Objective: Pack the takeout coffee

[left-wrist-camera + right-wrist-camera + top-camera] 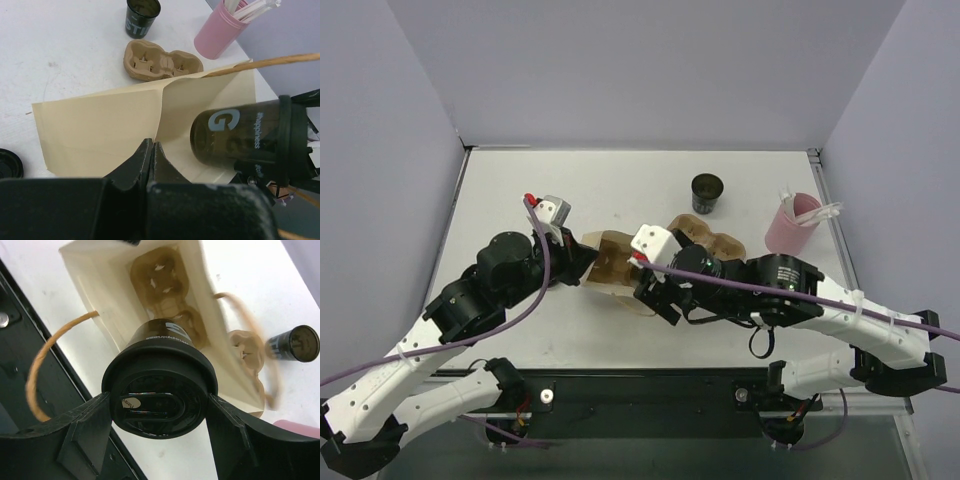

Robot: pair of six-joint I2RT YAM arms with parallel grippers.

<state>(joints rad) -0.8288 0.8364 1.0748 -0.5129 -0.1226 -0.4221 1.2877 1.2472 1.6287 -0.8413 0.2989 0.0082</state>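
1. Coffee cup (235,137) sits clamped in my right tool (159,427), at the mouth of the paper bag (100,125), over a carrier (162,285) inside.
2. My left tool (152,150) pinches the bag's edge.
3. Farther back on the table (520,190): second carrier (160,61), another dark cup (707,193).

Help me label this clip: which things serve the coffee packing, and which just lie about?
In use: paper bag, lidded coffee cup in right gripper, cup carrier inside the bag, left gripper pinching bag.
Lying about: spare cup carrier, second dark cup, pink straw holder, black lid.
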